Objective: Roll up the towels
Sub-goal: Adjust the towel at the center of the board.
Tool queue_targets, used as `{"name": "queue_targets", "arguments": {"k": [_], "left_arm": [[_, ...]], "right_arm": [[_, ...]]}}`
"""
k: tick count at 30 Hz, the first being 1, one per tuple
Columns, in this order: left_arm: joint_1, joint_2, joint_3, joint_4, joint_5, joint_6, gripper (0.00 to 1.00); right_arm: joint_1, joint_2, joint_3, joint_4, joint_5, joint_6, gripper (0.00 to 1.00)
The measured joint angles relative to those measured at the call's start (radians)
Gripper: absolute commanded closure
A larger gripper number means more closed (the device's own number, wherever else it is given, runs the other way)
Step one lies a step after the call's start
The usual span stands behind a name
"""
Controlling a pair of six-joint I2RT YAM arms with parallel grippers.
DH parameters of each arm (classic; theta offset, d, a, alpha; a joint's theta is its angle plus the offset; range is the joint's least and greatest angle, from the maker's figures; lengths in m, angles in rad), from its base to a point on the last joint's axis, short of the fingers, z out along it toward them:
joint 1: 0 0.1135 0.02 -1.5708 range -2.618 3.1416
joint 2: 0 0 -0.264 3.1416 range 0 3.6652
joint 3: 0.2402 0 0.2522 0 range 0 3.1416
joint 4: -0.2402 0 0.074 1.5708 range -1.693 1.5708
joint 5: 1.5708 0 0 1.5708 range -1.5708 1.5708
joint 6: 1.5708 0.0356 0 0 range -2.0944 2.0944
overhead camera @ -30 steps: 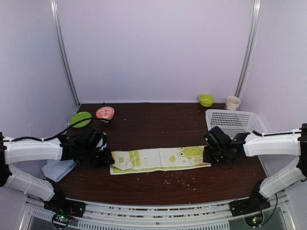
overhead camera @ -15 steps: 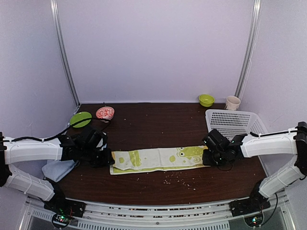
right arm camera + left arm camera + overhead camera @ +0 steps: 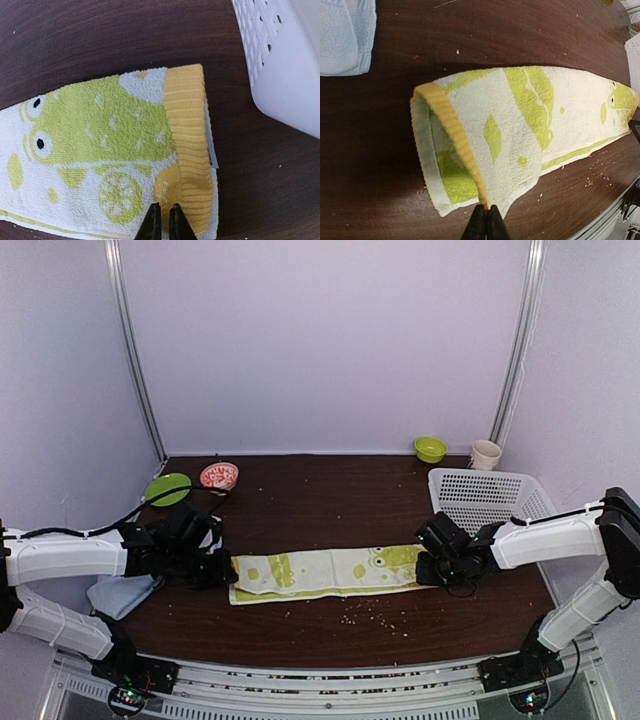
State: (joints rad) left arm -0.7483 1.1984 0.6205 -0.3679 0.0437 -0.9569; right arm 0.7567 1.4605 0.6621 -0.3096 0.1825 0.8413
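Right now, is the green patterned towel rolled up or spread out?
Spread out, not rolled: the green towel lies as a flat strip; only its left end curls over, pinched by the left gripper.

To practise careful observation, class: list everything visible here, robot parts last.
patterned towel: 1, lime-green and cream, stretched across mid-table
blue towel: 1, pale blue, left table edge
plate: 1, green, back left
patterned bowl: 1, pink, beside plate
green bowl: 1, green, back right
cup: 1, cream, beside green bowl
basket: 1, white, right side
crumbs: many, pale, before the towel
table: 1, dark brown, under everything
left gripper: 1, black, shut on patterned towel's left yellow edge
right gripper: 1, black, at its right yellow end, grip unclear
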Motion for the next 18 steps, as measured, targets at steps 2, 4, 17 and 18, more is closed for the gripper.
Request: {"name": "queue_targets", "arguments": {"k": [2, 4, 17, 18], "left_arm": [[0.0, 0.0, -0.002, 0.0, 0.0, 0.0, 1.0], [0.0, 0.0, -0.003, 0.001, -0.001, 0.0, 1.0], [0.0, -0.057, -0.023, -0.027, -0.057, -0.004, 1.0], [0.0, -0.064, -0.028, -0.032, -0.064, -0.004, 1.0]], "right_arm": [[0.0, 0.0, -0.001, 0.003, -0.002, 0.001, 0.99], [0.0, 0.0, -0.003, 0.008, -0.002, 0.0, 1.0], [0.052, -0.024, 0.002, -0.018, -0.03, 0.003, 0.57], [0.061, -0.031, 0.008, -0.027, -0.034, -0.002, 0.55]]}}
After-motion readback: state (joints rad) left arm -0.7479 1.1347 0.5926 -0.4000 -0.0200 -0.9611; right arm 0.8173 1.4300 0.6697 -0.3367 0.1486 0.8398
